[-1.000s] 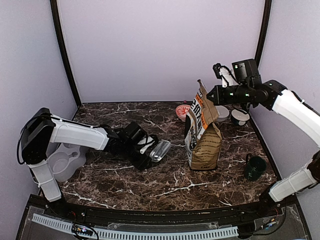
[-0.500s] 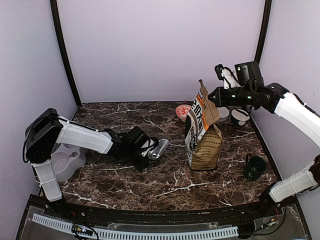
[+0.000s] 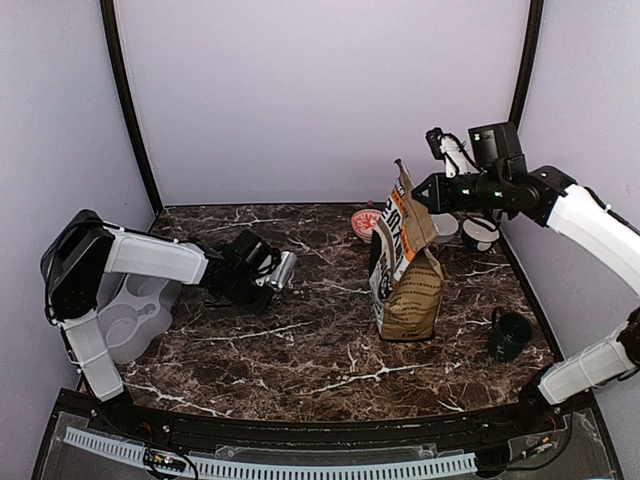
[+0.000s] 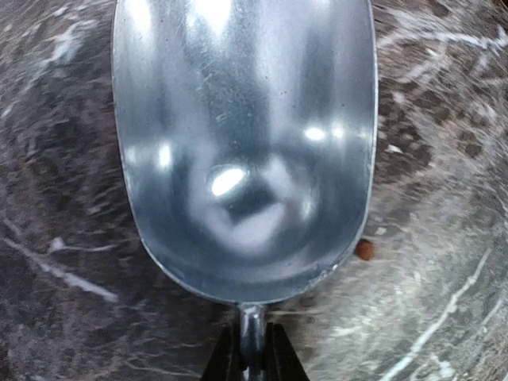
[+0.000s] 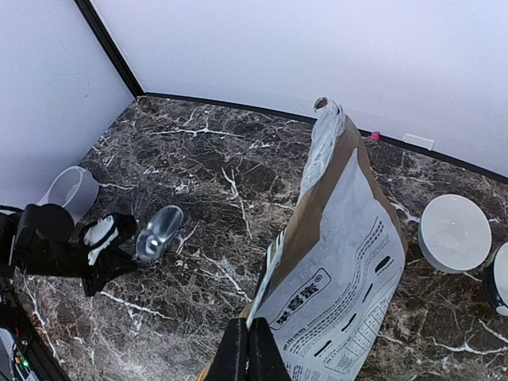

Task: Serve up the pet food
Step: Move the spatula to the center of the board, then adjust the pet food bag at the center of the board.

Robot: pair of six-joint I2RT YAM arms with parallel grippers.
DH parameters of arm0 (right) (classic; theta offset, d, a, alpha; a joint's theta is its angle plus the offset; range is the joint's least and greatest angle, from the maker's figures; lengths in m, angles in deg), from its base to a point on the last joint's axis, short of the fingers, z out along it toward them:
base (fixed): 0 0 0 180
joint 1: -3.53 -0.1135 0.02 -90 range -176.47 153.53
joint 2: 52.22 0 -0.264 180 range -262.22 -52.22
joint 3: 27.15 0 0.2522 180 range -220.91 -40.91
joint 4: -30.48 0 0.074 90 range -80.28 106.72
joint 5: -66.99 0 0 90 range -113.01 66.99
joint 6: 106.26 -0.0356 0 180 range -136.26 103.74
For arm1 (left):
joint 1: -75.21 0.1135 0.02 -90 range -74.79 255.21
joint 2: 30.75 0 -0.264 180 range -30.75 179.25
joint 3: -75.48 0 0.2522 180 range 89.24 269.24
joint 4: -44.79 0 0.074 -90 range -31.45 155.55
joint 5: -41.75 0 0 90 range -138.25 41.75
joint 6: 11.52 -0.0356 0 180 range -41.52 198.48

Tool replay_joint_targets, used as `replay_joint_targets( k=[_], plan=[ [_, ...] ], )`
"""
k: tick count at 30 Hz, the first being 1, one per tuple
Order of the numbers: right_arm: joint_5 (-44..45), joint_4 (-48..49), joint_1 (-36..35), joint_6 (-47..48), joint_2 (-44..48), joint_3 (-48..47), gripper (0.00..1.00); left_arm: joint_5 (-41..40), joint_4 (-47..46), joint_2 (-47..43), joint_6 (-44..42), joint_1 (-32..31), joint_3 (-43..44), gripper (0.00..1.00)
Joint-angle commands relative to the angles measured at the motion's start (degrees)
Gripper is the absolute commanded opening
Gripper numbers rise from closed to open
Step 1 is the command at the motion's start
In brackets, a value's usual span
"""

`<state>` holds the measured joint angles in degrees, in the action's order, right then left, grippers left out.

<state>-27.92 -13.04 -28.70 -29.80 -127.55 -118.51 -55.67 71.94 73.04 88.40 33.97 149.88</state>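
Top external: above the surface's (image 3: 330,360) near edge, facing the far edge. Left wrist: close on scoop (image 4: 242,143), shared with right wrist's downward view.

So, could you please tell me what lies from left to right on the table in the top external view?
In order: grey double bowl → metal scoop → dog-food bag → dark green mug.
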Motion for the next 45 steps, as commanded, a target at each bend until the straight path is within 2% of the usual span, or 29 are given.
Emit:
replay_joint_targets(
  k=[1,5,15,25,28,37,45],
  plan=[
    [-3.5,5.2,-0.2,0.4,0.2,-0.7,0.00,-3.7,5.0,-2.5,4.5,4.4,2.0,0.00],
    [-5.6,6.0,-0.6,0.2,0.9,0.1,0.00,-1.6,5.6,-2.0,7.5,8.0,2.3,0.00],
    [-9.1,7.6,-2.1,0.8,3.9,3.4,0.00,-0.2,4.5,0.4,9.8,8.5,0.4,0.00],
    [-11.8,9.6,-3.3,2.2,4.0,4.1,0.00,0.1,2.5,0.6,11.0,8.6,-2.5,0.08],
    [-11.9,9.4,-3.6,2.4,3.4,3.4,0.00,0.3,2.0,0.2,11.3,8.6,-3.1,0.13],
    [-10.6,9.1,-5.1,3.2,3.4,1.8,0.00,-0.4,1.5,-2.8,11.9,8.6,-4.6,0.37],
    [-10.5,11.4,-6.5,3.3,2.4,-1.0,0.00,1.4,0.1,-7.1,11.5,8.6,-5.4,0.51]
  ],
)
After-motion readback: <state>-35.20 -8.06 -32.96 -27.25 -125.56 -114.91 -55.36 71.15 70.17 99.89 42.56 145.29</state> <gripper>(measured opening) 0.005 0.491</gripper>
